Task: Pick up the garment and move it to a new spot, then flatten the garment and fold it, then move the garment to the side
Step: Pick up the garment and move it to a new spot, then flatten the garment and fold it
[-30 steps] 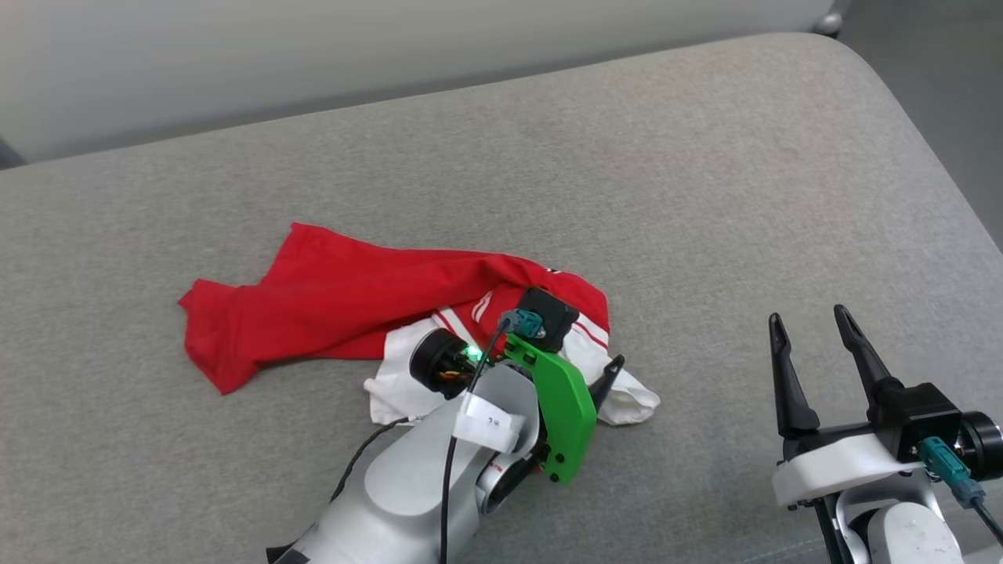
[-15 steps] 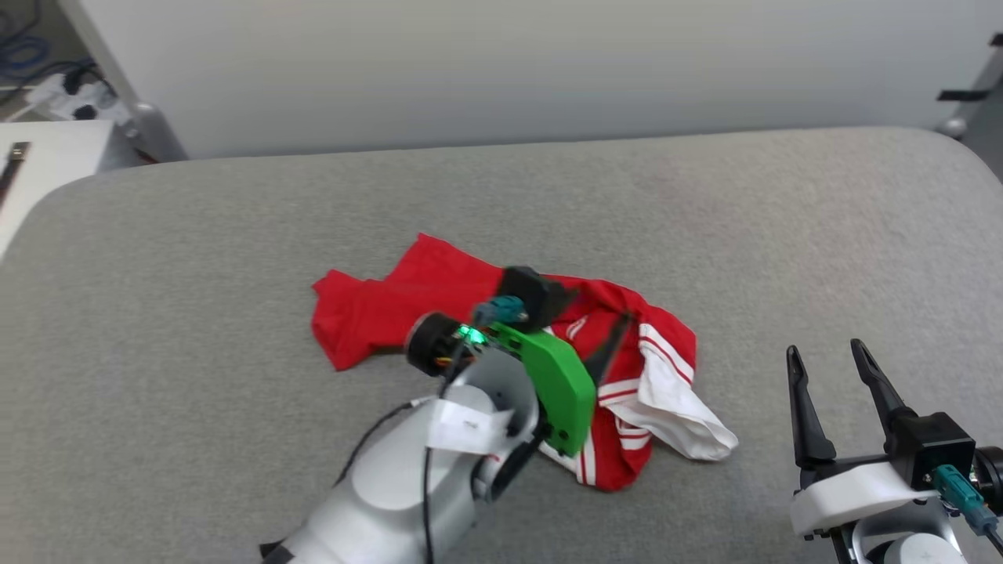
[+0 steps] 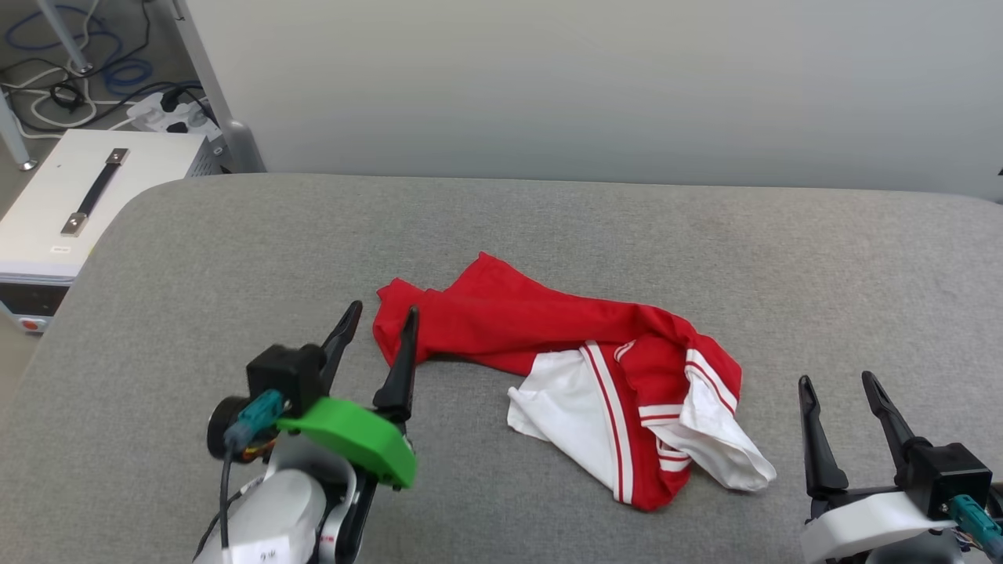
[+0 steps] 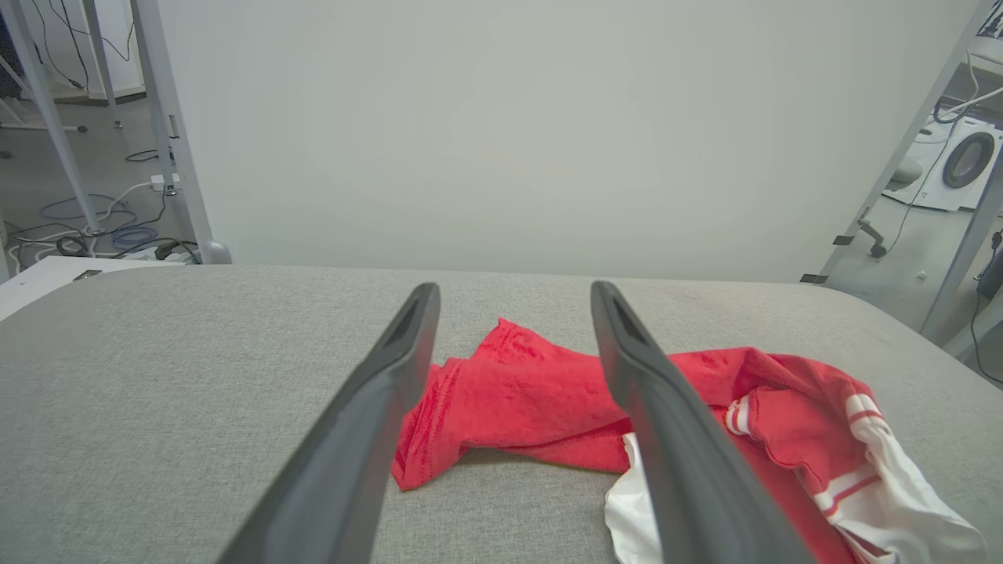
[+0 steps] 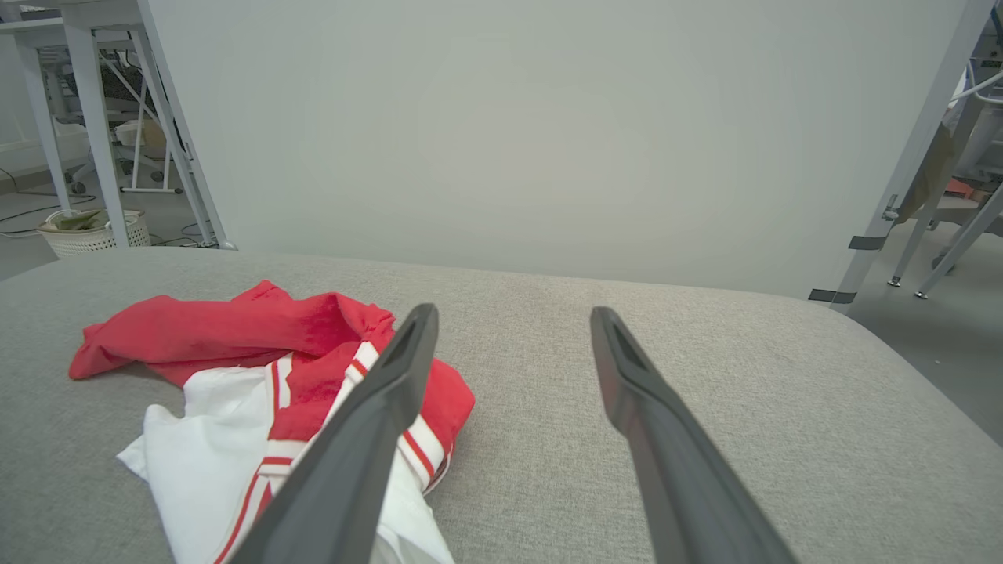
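The garment (image 3: 564,368) lies crumpled on the grey cushioned surface (image 3: 627,227), red cloth to the left, white sleeves with red stripes bunched at the lower right. No number or lettering is visible. My left gripper (image 3: 382,313) hovers open just left of the garment's red end, fingers empty. In the left wrist view the garment (image 4: 533,392) shows between and beyond those open fingers. My right gripper (image 3: 838,380) stands open at the lower right, a short way right of the white sleeve. The right wrist view has the garment (image 5: 258,368) to the left of its fingers.
A white box with a strap handle (image 3: 78,204) sits on the floor off the surface's left edge, with cables (image 3: 86,78) behind it. A pale wall (image 3: 588,86) stands behind the surface. Bare grey surface stretches to the right and far side.
The head camera has shifted, showing more wall and floor. My left gripper has pulled back off the garment's striped part to its left red end, leaving the garment on the surface.
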### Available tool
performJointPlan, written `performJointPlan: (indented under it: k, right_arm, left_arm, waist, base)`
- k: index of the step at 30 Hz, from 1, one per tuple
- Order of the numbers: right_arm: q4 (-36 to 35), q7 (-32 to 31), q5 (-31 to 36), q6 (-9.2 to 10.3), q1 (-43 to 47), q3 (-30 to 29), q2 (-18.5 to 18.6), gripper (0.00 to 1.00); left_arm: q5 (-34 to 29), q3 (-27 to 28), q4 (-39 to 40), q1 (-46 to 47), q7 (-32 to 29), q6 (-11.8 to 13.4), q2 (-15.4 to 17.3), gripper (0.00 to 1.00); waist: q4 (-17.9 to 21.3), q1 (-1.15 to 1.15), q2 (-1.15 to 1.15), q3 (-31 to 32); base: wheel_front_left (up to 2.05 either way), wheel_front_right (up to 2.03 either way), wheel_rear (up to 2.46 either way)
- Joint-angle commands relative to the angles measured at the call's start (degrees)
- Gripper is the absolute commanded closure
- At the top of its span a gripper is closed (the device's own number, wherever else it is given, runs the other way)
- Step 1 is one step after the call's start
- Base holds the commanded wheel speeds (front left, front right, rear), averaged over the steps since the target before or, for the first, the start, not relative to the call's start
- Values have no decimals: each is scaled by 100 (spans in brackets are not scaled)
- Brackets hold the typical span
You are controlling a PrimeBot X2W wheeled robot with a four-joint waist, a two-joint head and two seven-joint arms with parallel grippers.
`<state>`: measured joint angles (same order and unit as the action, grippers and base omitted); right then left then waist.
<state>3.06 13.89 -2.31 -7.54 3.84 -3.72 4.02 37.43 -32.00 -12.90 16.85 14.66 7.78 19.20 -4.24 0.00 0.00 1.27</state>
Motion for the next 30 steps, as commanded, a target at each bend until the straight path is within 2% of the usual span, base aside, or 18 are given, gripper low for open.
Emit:
performJointPlan:
  k: [1,11,20,25,30]
  right_arm:
    - [-54,43,-45,5,88,-22,25,0]
    - [-37,75,-79,5,171,13,25,0]
    - [-77,79,-58,5,131,83,38,0]
    - [-153,32,-28,5,60,91,93,0]
    - [-232,-17,3,5,-41,145,128,0]
  left_arm:
    - [-163,127,166,-239,30,33,-22,0]
    - [-725,924,532,-1242,33,-170,-619,0]
    - [-872,1093,303,-1258,2,-449,-848,0]
    - [-773,859,244,-821,-874,-609,-770,0]
    - [-622,605,284,-375,-2312,-439,-797,0]
  waist:
    - [-45,0,0,15]
    - [-85,0,0,10]
    - [48,0,0,-141]
    - [136,0,0,-393]
    - [276,0,0,-672]
  base:
    - [0,0,0]
    - [0,0,0]
    - [0,0,0]
    - [0,0,0]
    - [0,0,0]
